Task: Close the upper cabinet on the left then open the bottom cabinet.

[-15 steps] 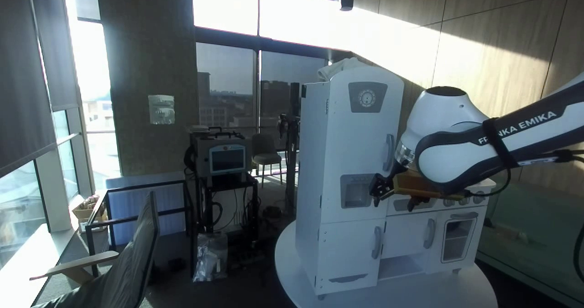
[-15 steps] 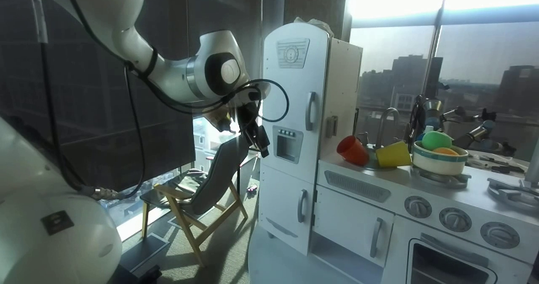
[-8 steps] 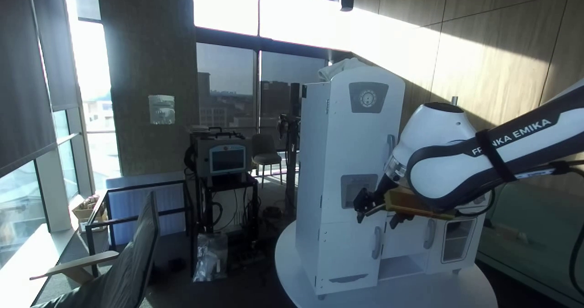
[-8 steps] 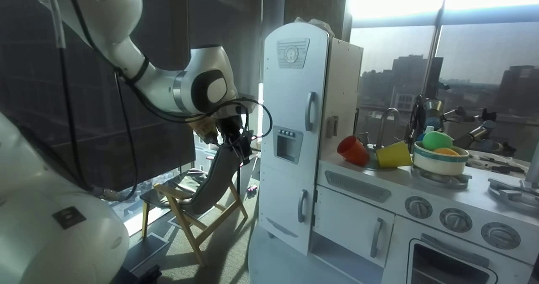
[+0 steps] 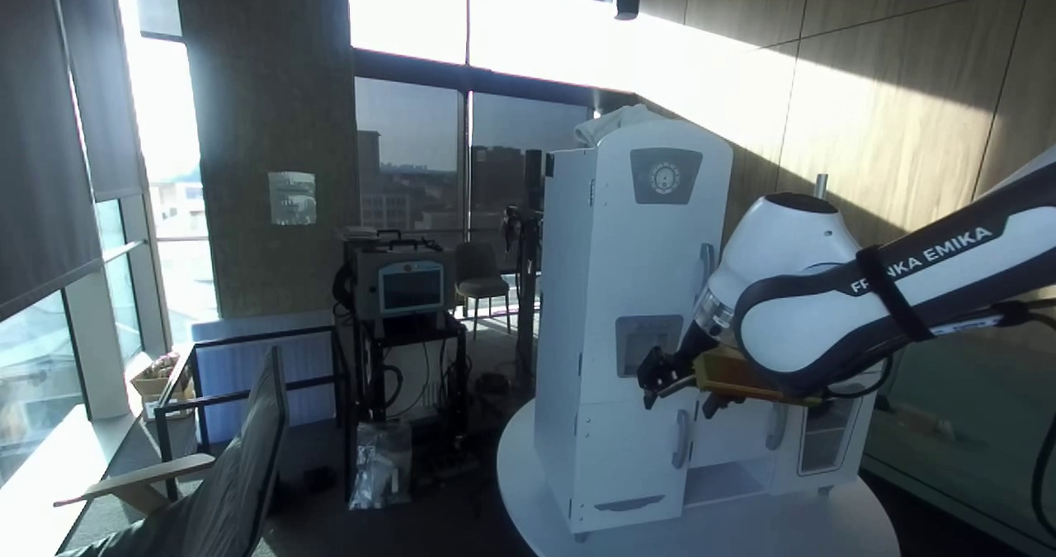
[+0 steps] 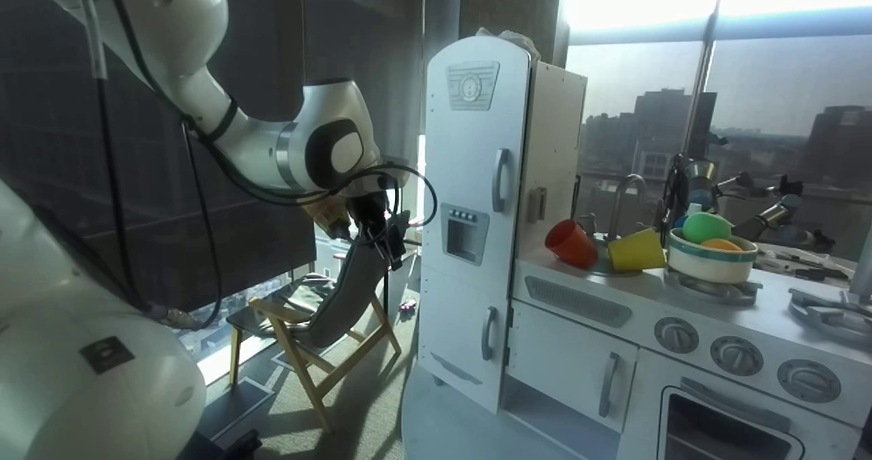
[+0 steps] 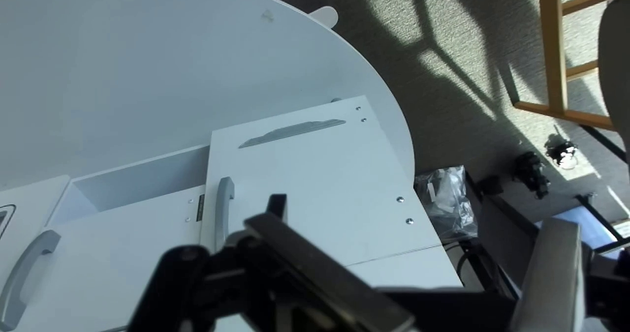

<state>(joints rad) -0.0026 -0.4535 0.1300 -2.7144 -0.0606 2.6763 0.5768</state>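
Lowered, backed off: black two-finger gripper [image 7: 406,233], spread | arched white upper cabinet [image 6: 470,146], looks closed | short white bottom cabinet [image 7: 315,184], closed, near round white table's [image 7: 147,66] edge | spread likely suits bottom cabinet's curved grey handle [image 7: 222,214]

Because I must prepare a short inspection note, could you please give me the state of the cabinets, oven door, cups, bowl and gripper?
Upper cabinet: closed or almost closed
Bottom cabinet: closed
Counter cabinet: closed
Oven door: closed
Red cup: tilted
Yellow cup: tilted
Bowl: upright, green item and orange item inside
Gripper: open, holding nothing
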